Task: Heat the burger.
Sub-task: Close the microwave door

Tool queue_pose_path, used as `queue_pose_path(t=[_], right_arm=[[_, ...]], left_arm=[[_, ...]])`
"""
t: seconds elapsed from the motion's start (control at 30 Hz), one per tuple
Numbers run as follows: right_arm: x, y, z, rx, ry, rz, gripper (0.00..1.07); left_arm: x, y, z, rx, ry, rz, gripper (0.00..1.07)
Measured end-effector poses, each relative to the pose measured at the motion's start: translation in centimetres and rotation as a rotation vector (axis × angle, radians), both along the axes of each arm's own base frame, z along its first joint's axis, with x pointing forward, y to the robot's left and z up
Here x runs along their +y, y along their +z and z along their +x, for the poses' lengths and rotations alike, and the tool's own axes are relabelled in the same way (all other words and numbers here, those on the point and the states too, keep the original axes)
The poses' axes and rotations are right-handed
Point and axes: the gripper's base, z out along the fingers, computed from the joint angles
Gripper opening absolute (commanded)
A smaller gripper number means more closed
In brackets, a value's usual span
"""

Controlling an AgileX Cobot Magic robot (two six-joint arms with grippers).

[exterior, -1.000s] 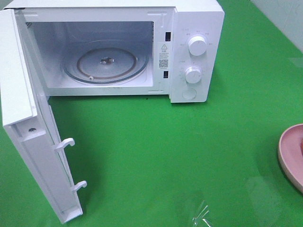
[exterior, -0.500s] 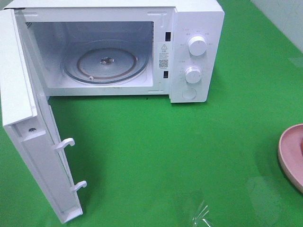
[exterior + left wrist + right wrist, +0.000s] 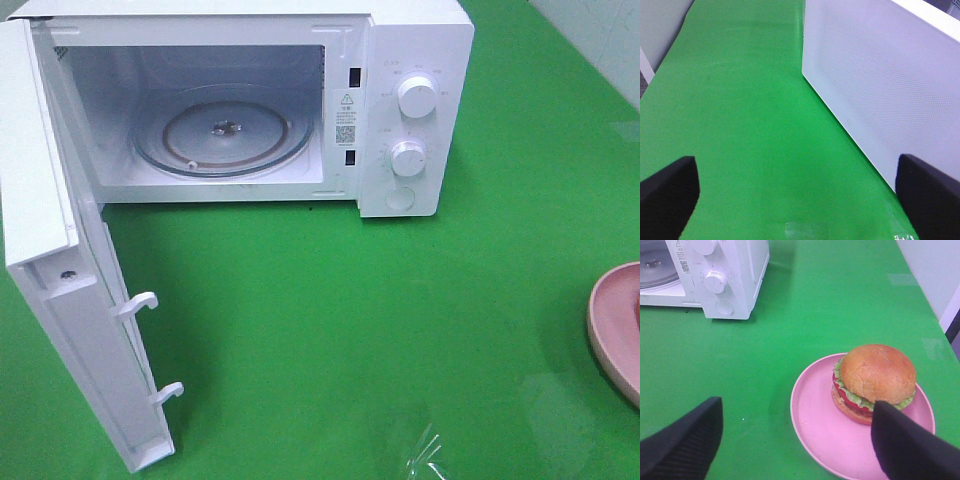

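The microwave sat on the green counter with its door swung wide open, and the glass turntable inside had nothing on it. The burger was on the pink plate, off toward one side of it — well apart from the microwave, over at the right edge of the counter. The right claw hung above the counter with its dark fingers spread wide, one of them close in front of the burger but not touching it. The left claw was spread wide too, gripping nothing, looking along the counter just beside the microwave's open white door.
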Motion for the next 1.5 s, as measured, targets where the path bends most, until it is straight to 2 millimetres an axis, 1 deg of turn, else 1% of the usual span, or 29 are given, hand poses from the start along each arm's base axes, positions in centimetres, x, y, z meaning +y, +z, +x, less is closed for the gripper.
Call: queue_pose_path(t=[0.4,0.47,0.53,0.57,0.6,0.63,0.67,0.7,0.73,0.77,0.8,0.83,0.87,0.9,0.93,0.97,1.0,1.03,1.07,1.1,1.17,1.27,1.33,1.37,1.4,1.5], right_arm=[[0.0,0.0,0.0,0.0,0.0,0.0,0.76],[0.0,0.0,0.0,0.0,0.0,0.0,0.76],[0.0,0.0,0.0,0.0,0.0,0.0,0.76],[0.0,0.0,0.0,0.0,0.0,0.0,0.76],[0.0,0.0,0.0,0.0,0.0,0.0,0.76],[0.0,0.0,0.0,0.0,0.0,0.0,0.76],[0.0,0.0,0.0,0.0,0.0,0.0,0.76],[0.0,0.0,0.0,0.0,0.0,0.0,0.76],[0.0,0.0,0.0,0.0,0.0,0.0,0.76],[0.0,0.0,0.0,0.0,0.0,0.0,0.76],[0.0,0.0,0.0,0.0,0.0,0.0,0.76],[0.0,0.0,0.0,0.0,0.0,0.0,0.76],[0.0,0.0,0.0,0.0,0.0,0.0,0.76],[0.0,0.0,0.0,0.0,0.0,0.0,0.76],[0.0,0.0,0.0,0.0,0.0,0.0,0.76],[0.0,0.0,0.0,0.0,0.0,0.0,0.76],[0.0,0.0,0.0,0.0,0.0,0.0,0.76],[0.0,0.0,0.0,0.0,0.0,0.0,0.76],[0.0,0.0,0.0,0.0,0.0,0.0,0.76],[0.0,0.0,0.0,0.0,0.0,0.0,0.76],[0.0,0.0,0.0,0.0,0.0,-0.001,0.76],[0.0,0.0,0.0,0.0,0.0,-0.001,0.76],[0.0,0.0,0.0,0.0,0.0,-0.001,0.76],[0.0,0.0,0.0,0.0,0.0,-0.001,0.76],[0.0,0.0,0.0,0.0,0.0,-0.001,0.76],[0.0,0.0,0.0,0.0,0.0,-0.001,0.76]], left_arm=[[0.0,0.0,0.0,0.0,-0.001,-0.002,1.0],[0.0,0.0,0.0,0.0,-0.001,-0.002,0.99],[0.0,0.2,-0.1,-0.011,-0.002,-0.003,0.94],[0.0,0.2,-0.1,-0.011,-0.002,-0.003,0.94],[0.0,0.7,-0.2,-0.036,-0.001,-0.002,0.87],[0.0,0.7,-0.2,-0.036,-0.001,-0.002,0.87],[0.0,1.2,-0.2,-0.057,0.001,0.001,0.74],[0.0,1.2,-0.2,-0.057,0.001,0.001,0.74],[0.0,1.6,0.1,-0.064,0.002,0.001,0.6],[0.0,1.8,0.3,-0.064,0.003,-0.001,0.52],[0.0,1.8,0.3,-0.064,0.003,-0.001,0.52],[0.0,2.0,0.9,-0.063,0.0,-0.007,0.37],[0.0,2.0,0.9,-0.063,0.0,-0.007,0.37],[0.0,2.3,1.6,-0.056,-0.002,-0.015,0.21],[0.0,2.3,1.6,-0.056,-0.002,-0.015,0.21],[0.0,2.4,2.3,-0.046,-0.001,-0.018,0.07],[0.0,2.6,2.7,-0.049,-0.001,-0.02,0.01],[0.0,2.6,2.7,-0.049,-0.001,-0.02,0.01],[0.0,2.9,3.6,-0.055,0.002,-0.021,0.0],[0.0,2.9,3.6,-0.055,0.002,-0.021,0.0],[0.1,3.4,5.4,-0.074,0.008,-0.023,0.0],[0.2,3.5,5.7,-0.08,0.01,-0.023,0.0],[0.3,4.0,7.7,-0.118,0.018,-0.024,0.0],[0.3,4.0,7.7,-0.118,0.018,-0.024,0.0],[0.4,4.2,8.6,-0.141,0.022,-0.025,0.0],[0.4,4.1,9.0,-0.151,0.024,-0.025,0.0]])
